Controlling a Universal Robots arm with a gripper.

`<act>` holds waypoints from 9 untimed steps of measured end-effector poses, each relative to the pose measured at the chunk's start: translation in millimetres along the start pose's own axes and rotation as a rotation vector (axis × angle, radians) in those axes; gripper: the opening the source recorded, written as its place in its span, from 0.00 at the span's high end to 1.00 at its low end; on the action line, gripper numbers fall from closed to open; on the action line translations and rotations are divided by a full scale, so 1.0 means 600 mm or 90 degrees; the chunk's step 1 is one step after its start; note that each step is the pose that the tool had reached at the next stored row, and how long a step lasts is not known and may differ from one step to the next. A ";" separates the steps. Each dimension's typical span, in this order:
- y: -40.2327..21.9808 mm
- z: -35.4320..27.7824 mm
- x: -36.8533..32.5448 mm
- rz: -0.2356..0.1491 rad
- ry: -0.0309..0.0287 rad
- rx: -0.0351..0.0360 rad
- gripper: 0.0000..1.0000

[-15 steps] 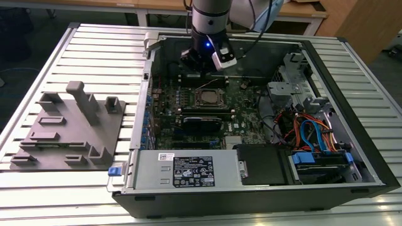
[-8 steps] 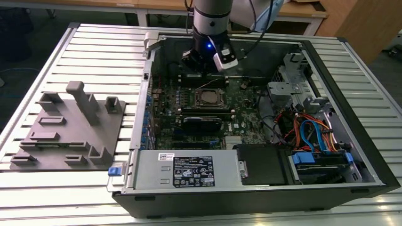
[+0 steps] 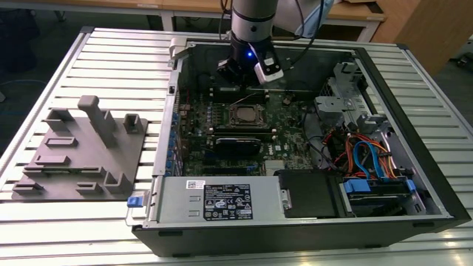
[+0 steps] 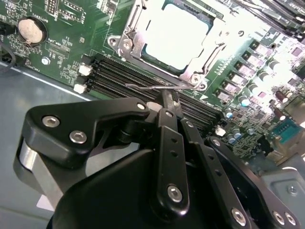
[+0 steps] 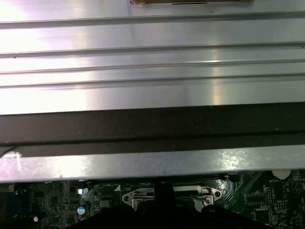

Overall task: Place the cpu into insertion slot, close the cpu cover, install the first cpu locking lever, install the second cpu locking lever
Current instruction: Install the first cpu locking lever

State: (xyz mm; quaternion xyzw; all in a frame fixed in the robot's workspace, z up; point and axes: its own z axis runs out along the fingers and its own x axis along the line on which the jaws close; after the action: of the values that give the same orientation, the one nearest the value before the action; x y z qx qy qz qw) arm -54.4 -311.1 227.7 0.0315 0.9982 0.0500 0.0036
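**A:** What is the end effector doing?

**B:** In the second wrist view the end effector (image 4: 167,98) has its fingers drawn narrow, nearly together. Their tips are at a thin wire locking lever (image 4: 143,88) that runs along one edge of the insertion slot (image 3: 246,114). I cannot tell whether they pinch the wire or only press on it.

**A:** And the chip?

**B:** The cpu (image 4: 176,36) sits in the slot with its pale face up. The cpu cover (image 4: 125,43) lies down around it, and the chip shows through the cover's window.

**A:** Is there room to move near the slot?

**B:** Not much. Long black memory slots (image 4: 124,76) run between the slot and the end effector. Past them, on the end effector's side of the slot, the metal edge of the computer case (image 5: 152,162) rises close by. A coin cell (image 4: 31,29) sits on the board off one corner of the slot.

**A:** Any writing?

**B:** On the side of the slot opposite the arm, a power supply box (image 3: 177,202) carries a black-and-white label (image 3: 227,202). I cannot make out its print.

**A:** What does the case hold?

**B:** It holds the green board with the slot, the power supply box, and blue and orange cables (image 3: 367,155) toward the exterior view's right of the slot. The case lies open on a slatted bench (image 3: 88,238). A grey fixture plate (image 3: 74,166) lies well apart from the slot, toward the exterior view's left.
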 end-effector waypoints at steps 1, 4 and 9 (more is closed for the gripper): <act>0.000 0.001 0.000 0.000 0.0000 0.0000 0.89; 0.001 0.003 -0.003 0.000 0.0001 -0.0003 0.89; 0.004 0.005 -0.008 0.000 0.0001 -0.0003 0.89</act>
State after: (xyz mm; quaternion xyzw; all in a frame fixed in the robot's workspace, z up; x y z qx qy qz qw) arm -49.2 -308.9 224.9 0.0315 0.9982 0.0502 0.0036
